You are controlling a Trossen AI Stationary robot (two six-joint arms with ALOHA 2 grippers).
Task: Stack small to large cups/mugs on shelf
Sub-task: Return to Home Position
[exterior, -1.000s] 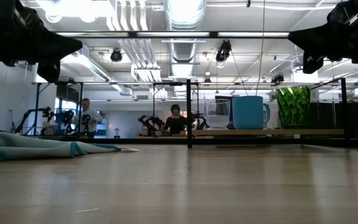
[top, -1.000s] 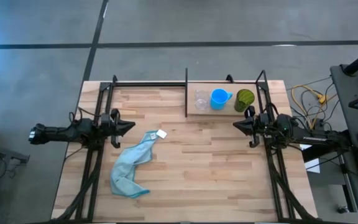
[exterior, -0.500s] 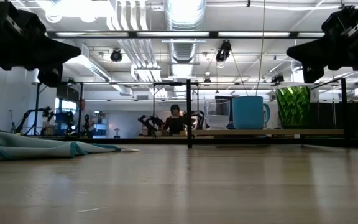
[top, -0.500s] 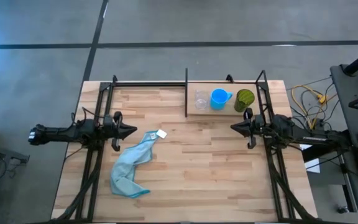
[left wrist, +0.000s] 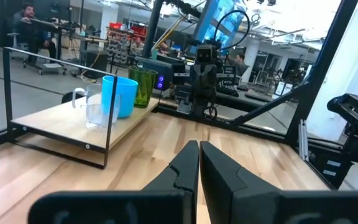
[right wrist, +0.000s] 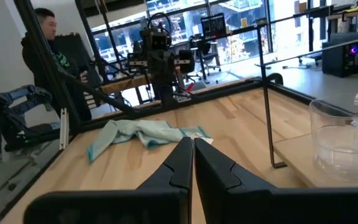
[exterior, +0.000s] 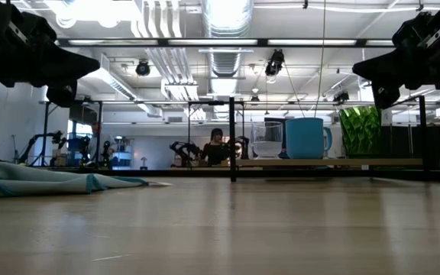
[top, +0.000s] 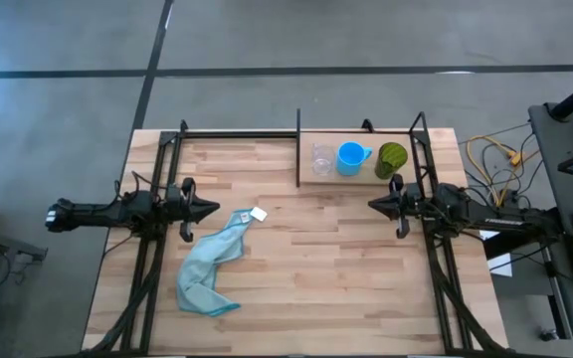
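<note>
The left gripper [top: 210, 207] hung above the planked tabletop [top: 316, 288] on its left side, tips pointing inward. In its wrist view I saw the two fingers [left wrist: 182, 168] pressed together on nothing. The right gripper [top: 371, 204] faced it from the right side, just in front of the shelf [top: 358, 178], and it was likewise closed and empty. A light blue cloth [top: 210, 262] lay crumpled on the wood near the left gripper.

Beyond the table I could see a grey floor from above. At table height there was a workshop with ceiling ducts [exterior: 224, 23] and lamps, and a seated person [exterior: 216, 147] far back. Another person [right wrist: 47, 43] in dark clothing stood off the table's edge in the right wrist view.

The clear cup [top: 322, 159] was hard to read at table height (mostly a pale outline beside the mug). The right wrist picture's edge cut off all but a sliver of the blue mug [top: 351, 157]. From the left wrist, the green cup [top: 392, 158] sat partly behind the mug.

All three stood upright in a row on the pale board: clear, blue, then green nearest the table's right edge. The mug's handle pointed toward the green cup.
</note>
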